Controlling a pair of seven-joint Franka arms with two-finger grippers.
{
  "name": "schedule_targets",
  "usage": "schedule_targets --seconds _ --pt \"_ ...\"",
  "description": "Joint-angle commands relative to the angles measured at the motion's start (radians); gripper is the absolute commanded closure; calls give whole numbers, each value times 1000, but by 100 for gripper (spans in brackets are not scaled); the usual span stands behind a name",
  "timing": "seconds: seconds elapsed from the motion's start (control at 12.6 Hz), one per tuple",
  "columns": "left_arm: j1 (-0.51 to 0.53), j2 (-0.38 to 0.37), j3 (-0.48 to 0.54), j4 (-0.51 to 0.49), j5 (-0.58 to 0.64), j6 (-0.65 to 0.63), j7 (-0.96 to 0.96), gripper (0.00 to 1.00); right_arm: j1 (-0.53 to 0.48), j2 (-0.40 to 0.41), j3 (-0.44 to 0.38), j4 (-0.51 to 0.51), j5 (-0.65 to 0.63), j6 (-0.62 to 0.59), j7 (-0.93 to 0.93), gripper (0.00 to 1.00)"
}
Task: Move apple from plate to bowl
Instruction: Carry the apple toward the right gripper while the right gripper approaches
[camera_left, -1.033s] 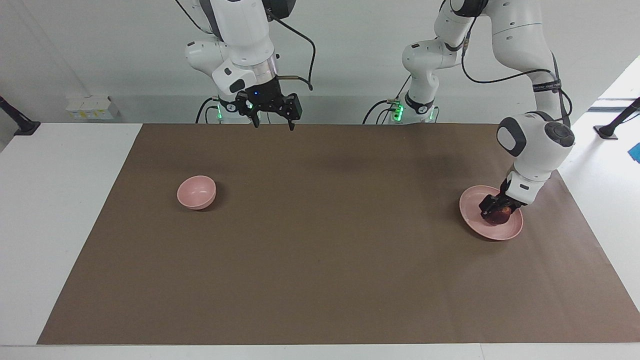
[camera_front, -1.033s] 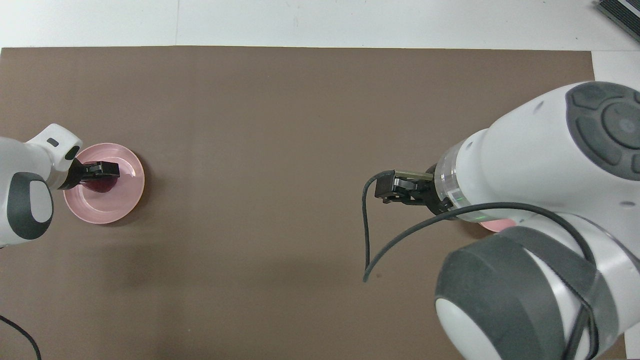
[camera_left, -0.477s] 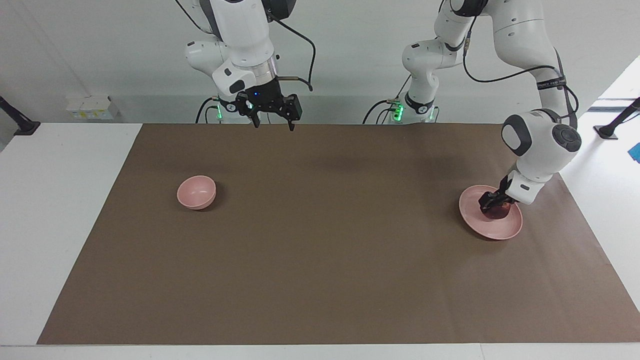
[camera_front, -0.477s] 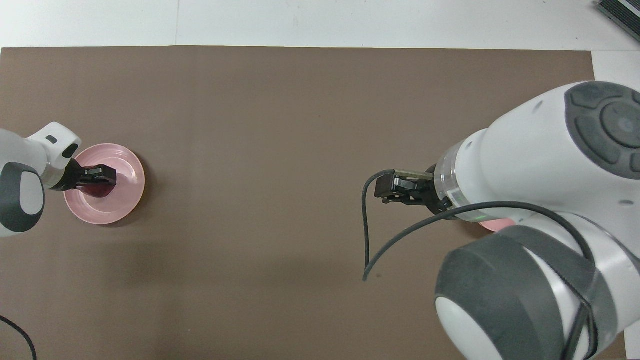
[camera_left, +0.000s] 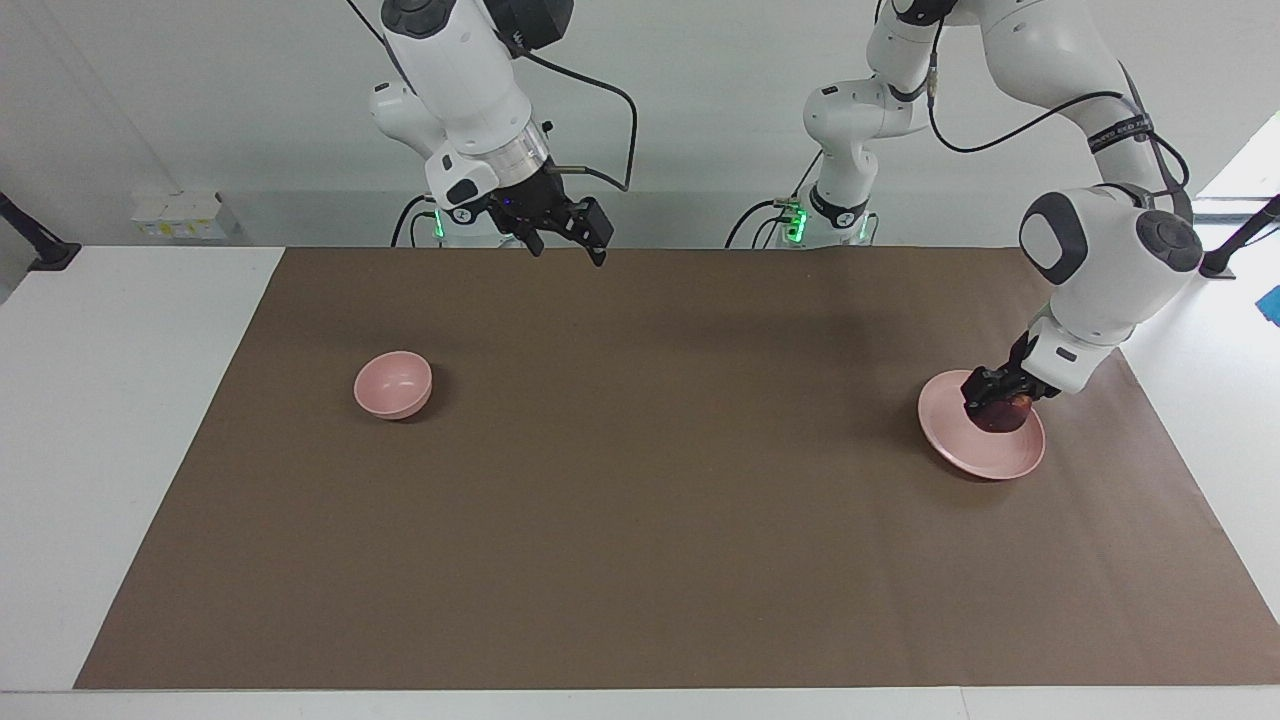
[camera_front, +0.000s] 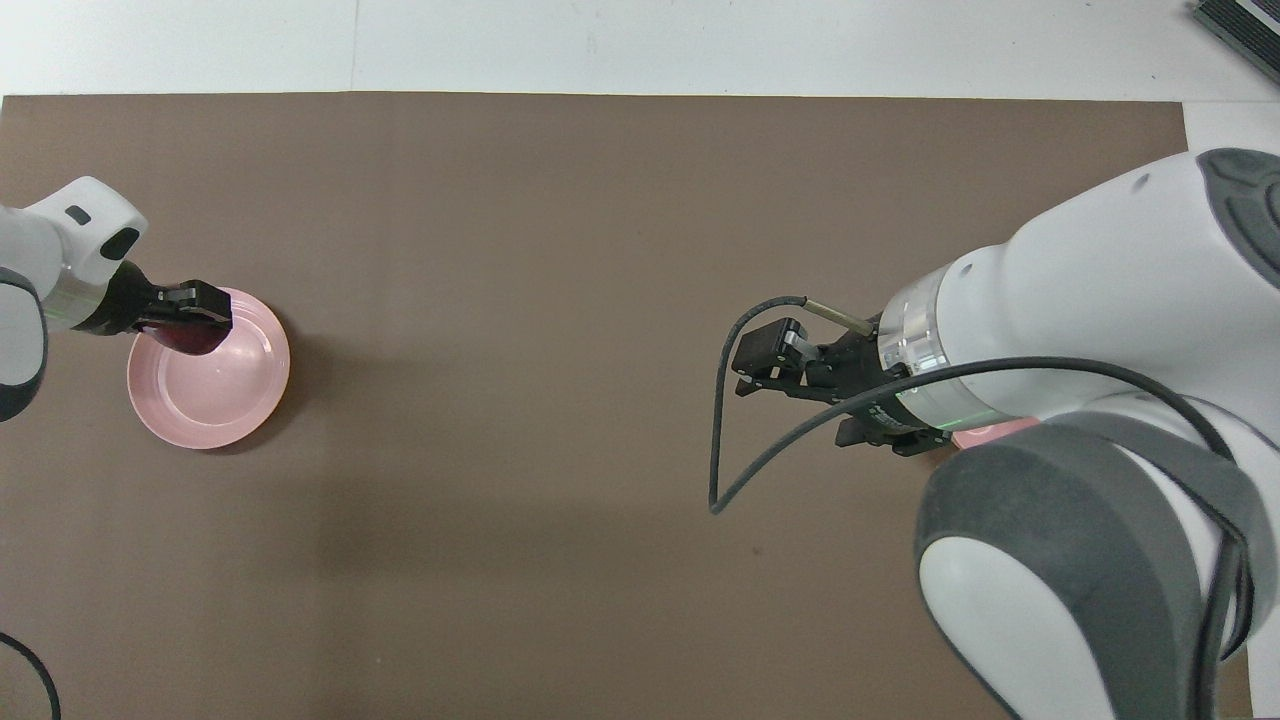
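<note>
Against the earlier frames: left end effector (camera_left: 992, 398) was down in the plate (camera_left: 960, 440) with the apple (camera_left: 1002, 416) between spread fingers; now it is clamped on the apple and raised, the apple just clear of the plate floor and over the plate's rim farthest from the robots. Plate has not shifted. Left arm elbow stands higher than before. Right end effector (camera_left: 568, 240) has swung slightly toward the left arm's end; fingers spread wide, holding nothing, in the air over the middle of the mat.

Edges and room: plate sits on the brown mat (camera_left: 640, 520) toward the left arm's end, inside the mat border, near the white bench (camera_left: 120, 420) margin there. Bowl (camera_left: 393, 384) toward the right arm's end, well apart from the plate. The mat stretch between the two dishes carries nothing.

View differences: the facing view shows the bowl whole and the gap under the apple. In the overhead view the right arm covers the bowl (camera_front: 990, 436) down to a pink sliver, and the raised apple (camera_front: 196, 340) overlaps the plate (camera_front: 215, 395) rim beneath the left end effector (camera_front: 200, 312); the right end effector (camera_front: 765, 360) there hangs over bare mat
</note>
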Motion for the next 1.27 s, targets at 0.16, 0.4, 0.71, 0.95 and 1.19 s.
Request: schedule_targets --seconds 0.16,0.4,0.71,0.95,1.19 --pt "-10 -135 1 46 -174 -143 -81 100 -1 -23 8 -71 211 96 223 0" --pt "-10 -160 -13 54 -335 -157 -113 100 7 -21 9 -121 348 200 353 0" --pt "-10 -169 -52 50 -538 -165 -113 100 68 -11 11 -151 484 352 562 0" --pt "-11 -171 -77 48 -631 -189 -115 100 88 -3 12 -151 506 439 743 0" --pt "-7 -214 -88 39 -739 -254 -106 100 85 14 11 -148 509 487 872 0"
